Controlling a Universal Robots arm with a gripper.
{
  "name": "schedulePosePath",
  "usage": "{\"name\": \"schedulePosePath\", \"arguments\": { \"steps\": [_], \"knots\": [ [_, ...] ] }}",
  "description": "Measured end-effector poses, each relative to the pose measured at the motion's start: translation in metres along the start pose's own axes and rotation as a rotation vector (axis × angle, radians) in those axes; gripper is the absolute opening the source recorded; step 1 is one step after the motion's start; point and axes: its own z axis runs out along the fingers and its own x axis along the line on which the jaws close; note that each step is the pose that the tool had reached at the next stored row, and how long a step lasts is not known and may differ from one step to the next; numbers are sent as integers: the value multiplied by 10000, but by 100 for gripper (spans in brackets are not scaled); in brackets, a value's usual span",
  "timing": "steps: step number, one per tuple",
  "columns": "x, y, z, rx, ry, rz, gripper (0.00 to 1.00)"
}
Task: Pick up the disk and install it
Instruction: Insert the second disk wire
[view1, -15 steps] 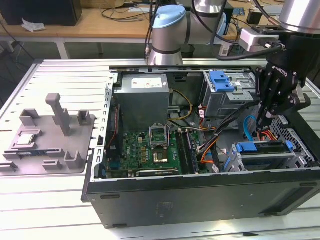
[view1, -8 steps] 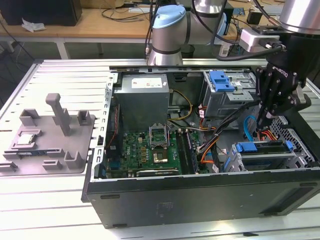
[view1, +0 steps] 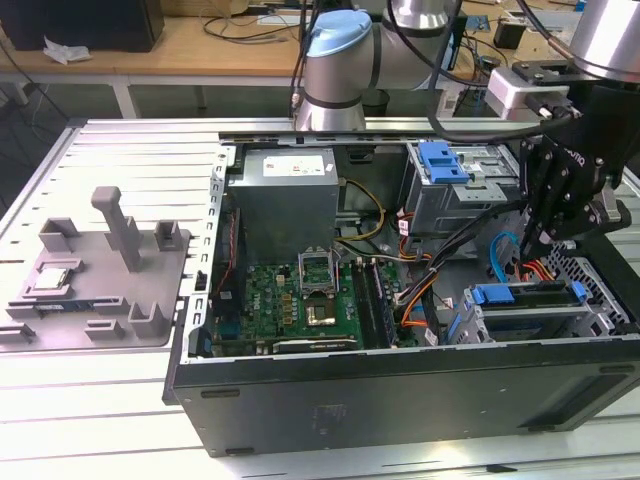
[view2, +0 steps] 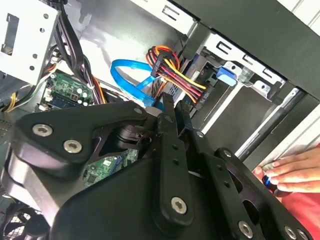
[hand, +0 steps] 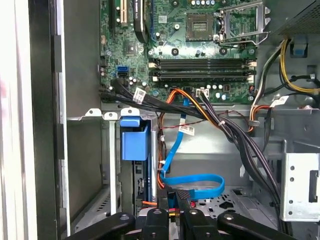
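disk (view1: 520, 297) seated in drive bay, jaws just above, almost closed

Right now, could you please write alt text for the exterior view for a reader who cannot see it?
A black gripper on a robot arm hangs over the drive bay end of an open computer case, at the exterior view's right. Inside lie a green motherboard, a grey power supply and coloured cables. A grey parts tray sits to the left.
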Motion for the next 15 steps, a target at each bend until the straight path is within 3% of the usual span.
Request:
{"name": "schedulePosePath", "arguments": {
  "steps": [4, 7, 10, 11, 15],
  "knots": [
    [83, 0, 5, 60, -188, 21, 19],
    [95, 1, 6, 73, -409, 37, 19],
    [111, 3, 7, 101, -807, 56, 19],
    [116, 4, 7, 102, -849, 59, 19],
    [117, 5, 7, 102, -855, 59, 16]
  ]
}}
